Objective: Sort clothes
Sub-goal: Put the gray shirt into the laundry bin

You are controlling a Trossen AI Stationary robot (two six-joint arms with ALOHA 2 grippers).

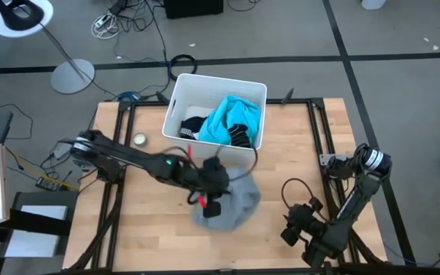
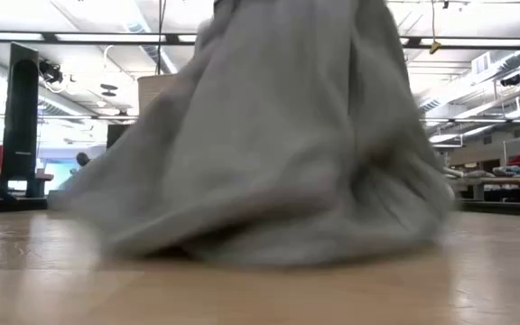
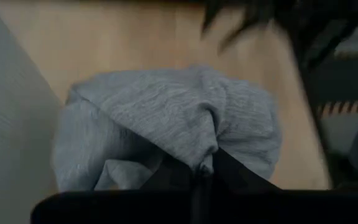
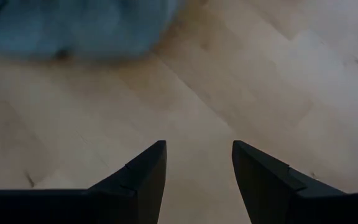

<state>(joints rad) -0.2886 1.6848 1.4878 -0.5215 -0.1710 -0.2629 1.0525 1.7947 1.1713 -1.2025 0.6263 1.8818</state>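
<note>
Wooden table [image 1: 296, 153]: grey shirt [image 1: 231, 205], bin [image 1: 180, 99].

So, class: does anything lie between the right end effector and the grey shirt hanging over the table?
Nothing visible does. The right end effector, open, faces bare wood, with the grey shirt beyond it. The left end effector is already shut on the shirt from the other side.

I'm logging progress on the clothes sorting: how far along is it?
Done: the turquoise garment and dark pieces lie in the white bin. In hand: the left gripper is shut on the grey shirt, hanging over the table beside the bin. Left: placing that shirt. The right gripper waits open near the table's corner.
</note>
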